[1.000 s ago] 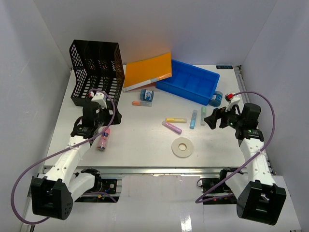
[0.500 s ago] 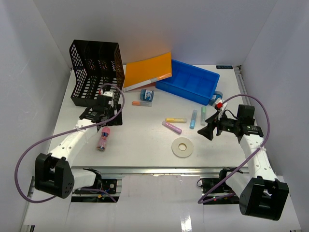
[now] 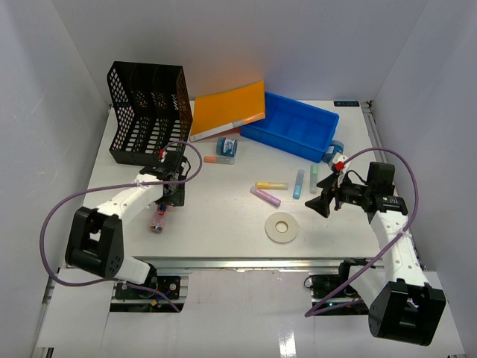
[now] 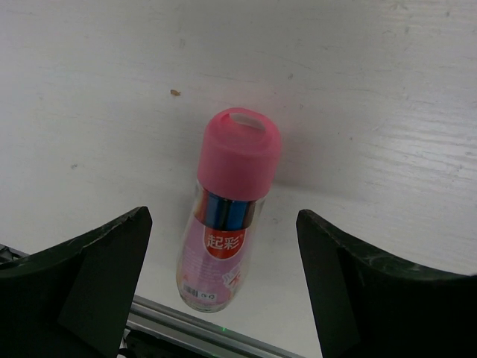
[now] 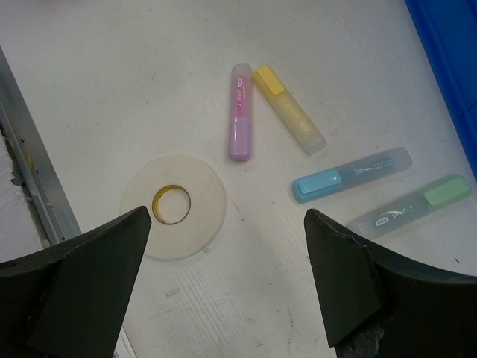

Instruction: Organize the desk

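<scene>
I count five highlighters point(image 5: 241, 112), one tape roll point(image 5: 174, 206), one orange folder point(image 3: 227, 108), one blue tray point(image 3: 328, 123) and one black mesh rack point(image 3: 149, 104) on the white desk point(image 3: 223, 224), which spreads beneath both arms. One pink-capped tube point(image 4: 227, 212) holds coloured pens. My left gripper point(image 4: 223, 215) straddles it with its jaws wide, not touching. My right gripper point(image 5: 227, 216) also hangs with its jaws wide.

From above, the left arm point(image 3: 130, 198) hides the upper end of the pink-capped tube point(image 3: 158, 221), and the blue-and-white item point(image 3: 227, 146) at 6 o'clock of the orange folder point(image 3: 229, 110) is too small to identify. The blue tray point(image 5: 451, 52) is cut off at the right wrist view's 2 o'clock corner.
</scene>
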`<state>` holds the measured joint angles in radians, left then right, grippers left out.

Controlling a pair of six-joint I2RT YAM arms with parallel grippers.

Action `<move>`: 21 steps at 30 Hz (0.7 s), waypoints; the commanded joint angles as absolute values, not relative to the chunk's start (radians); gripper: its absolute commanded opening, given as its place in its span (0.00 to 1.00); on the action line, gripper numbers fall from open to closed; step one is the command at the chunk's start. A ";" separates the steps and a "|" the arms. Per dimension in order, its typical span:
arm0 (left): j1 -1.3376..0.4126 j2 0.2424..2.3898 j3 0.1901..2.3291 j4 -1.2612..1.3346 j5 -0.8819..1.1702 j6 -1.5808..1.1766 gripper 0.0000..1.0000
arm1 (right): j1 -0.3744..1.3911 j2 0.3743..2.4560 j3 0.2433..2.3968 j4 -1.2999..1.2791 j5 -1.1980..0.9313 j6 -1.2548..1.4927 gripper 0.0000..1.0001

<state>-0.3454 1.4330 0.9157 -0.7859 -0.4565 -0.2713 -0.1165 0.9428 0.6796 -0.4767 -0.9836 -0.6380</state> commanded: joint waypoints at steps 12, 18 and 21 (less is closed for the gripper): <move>-0.331 1.565 0.887 -0.692 -0.429 -0.264 0.60 | -0.114 0.933 0.683 -0.486 -1.017 -0.660 0.90; -0.333 1.565 0.896 -0.687 -0.398 -0.257 0.45 | -0.114 0.928 0.681 -0.495 -1.052 -0.661 0.90; -0.332 1.559 0.904 -0.684 -0.358 -0.259 0.36 | -0.114 0.927 0.683 -0.501 -1.067 -0.665 0.90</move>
<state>-0.3358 1.5620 0.8951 -0.7174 -0.4367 -0.2518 -0.1165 0.9417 0.6773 -0.4775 -1.0127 -0.6420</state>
